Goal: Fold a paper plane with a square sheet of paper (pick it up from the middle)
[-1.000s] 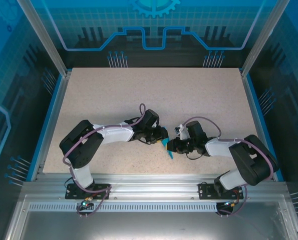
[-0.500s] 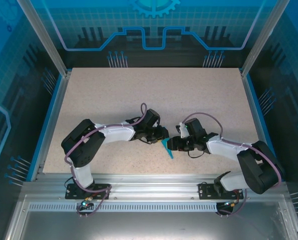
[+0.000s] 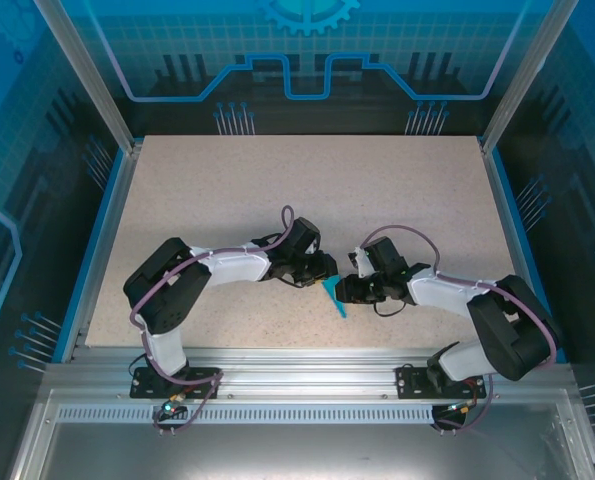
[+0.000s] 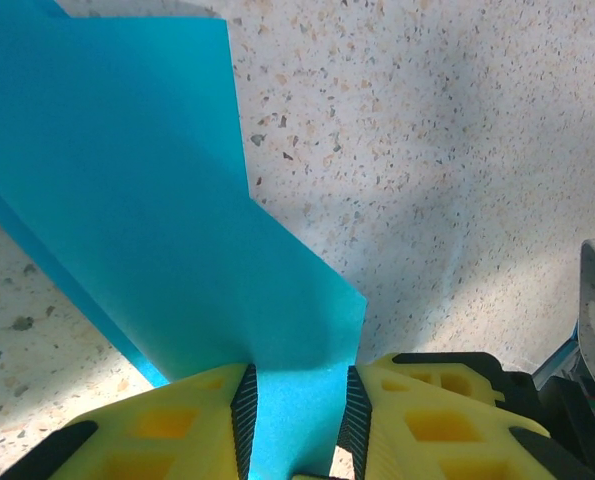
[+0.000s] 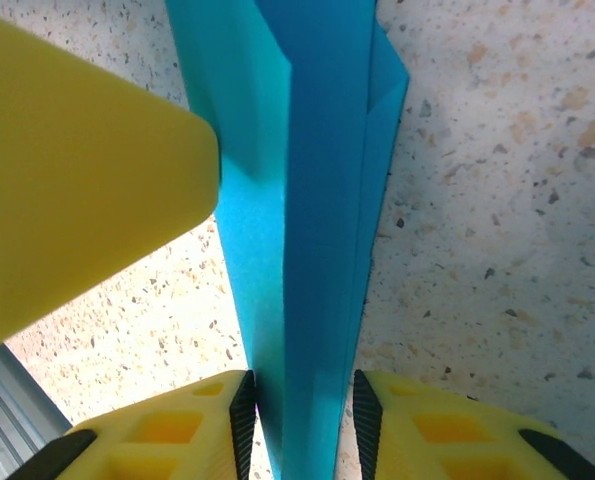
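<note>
The left gripper [image 4: 297, 425] was closed on the plane [image 4: 157, 200]. Teal paper was pinched between its yellow fingers [image 4: 177, 425]. From that grip the paper was spread up and to the left. One edge was slanted up from a corner just beside the right finger, then turned straight up. The right gripper [image 5: 302, 425] was partly open around the same plane, and a long fold was seen running up from between its fingers. Layered edges were stacked on the right of that fold. Another yellow finger [image 5: 77, 180] was seen just beside the paper on the left. From above, the plane was between the two grippers, near the front edge of the table [image 3: 307, 180]. Much more table was left behind them and at both sides.
</note>
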Robot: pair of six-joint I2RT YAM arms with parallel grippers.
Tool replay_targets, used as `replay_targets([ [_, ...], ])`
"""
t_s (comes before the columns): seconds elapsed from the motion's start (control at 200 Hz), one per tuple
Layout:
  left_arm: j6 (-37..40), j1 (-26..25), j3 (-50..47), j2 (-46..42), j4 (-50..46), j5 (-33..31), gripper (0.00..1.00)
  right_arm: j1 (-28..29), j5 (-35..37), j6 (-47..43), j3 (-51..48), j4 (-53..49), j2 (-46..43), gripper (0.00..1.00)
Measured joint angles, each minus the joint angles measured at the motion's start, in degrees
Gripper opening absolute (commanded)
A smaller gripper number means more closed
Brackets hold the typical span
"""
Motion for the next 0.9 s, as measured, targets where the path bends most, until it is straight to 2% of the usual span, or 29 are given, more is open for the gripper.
replay_targets([
  [0.535, 0.2, 0.0, 0.7, 1.4, -1.1, 0.0, 0.33, 0.0, 0.0, 0.0, 0.8, 0.1, 3.0, 0.22],
  [0.9, 0.5, 0.0, 2.0, 2.6, -3.5, 0.0, 0.33, 0.4, 0.0, 0.1, 1.1, -1.1, 1.6, 0.31],
])
